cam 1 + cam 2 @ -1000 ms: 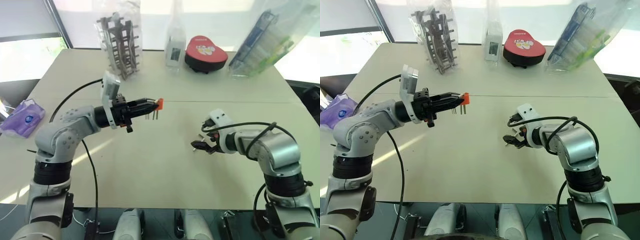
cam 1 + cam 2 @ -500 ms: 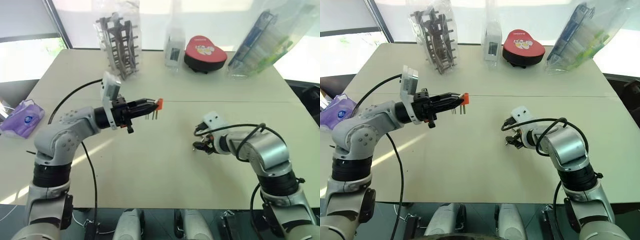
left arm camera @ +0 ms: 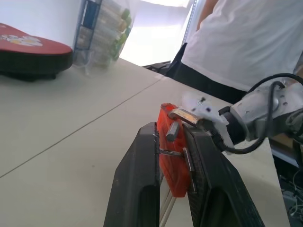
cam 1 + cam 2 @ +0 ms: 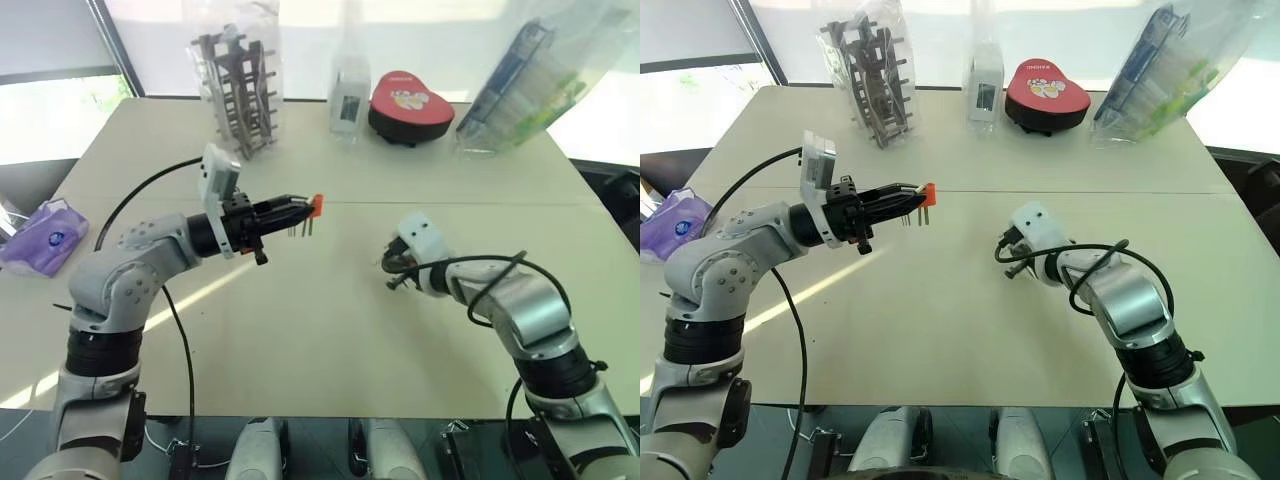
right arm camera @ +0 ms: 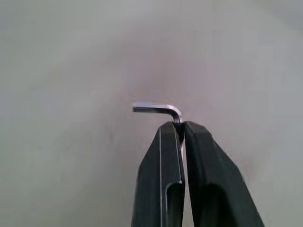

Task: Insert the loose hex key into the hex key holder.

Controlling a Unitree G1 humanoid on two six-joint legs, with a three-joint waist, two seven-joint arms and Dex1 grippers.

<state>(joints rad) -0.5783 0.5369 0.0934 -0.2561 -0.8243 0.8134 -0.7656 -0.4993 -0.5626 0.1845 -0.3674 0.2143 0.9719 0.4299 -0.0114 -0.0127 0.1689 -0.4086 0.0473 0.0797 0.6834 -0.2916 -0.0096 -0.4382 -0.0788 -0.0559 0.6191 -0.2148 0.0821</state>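
The hex key holder [image 4: 316, 206], an orange block with thin grey keys hanging from it, is held above the table left of centre, with my left gripper [image 4: 300, 209] shut on it. In the left wrist view the holder [image 3: 171, 156] sits clamped between the two black fingers. My right gripper [image 4: 393, 274] hangs just above the table to the right of centre, apart from the holder. It is shut on the loose hex key [image 5: 156, 108], whose short bent end sticks out sideways past the fingertips [image 5: 166, 130].
Along the table's far edge stand a grey rack in a plastic bag [image 4: 240, 85], a clear bottle [image 4: 350, 85], a red heart-shaped box [image 4: 410, 105] and a bagged package [image 4: 525, 85]. A purple tissue pack [image 4: 45, 235] lies at the left edge. A person in a white shirt [image 3: 246, 42] stands beyond the table.
My right gripper has shut on the loose hex key, rolled its wrist and moved towards the centre. The left gripper with the holder has stayed put.
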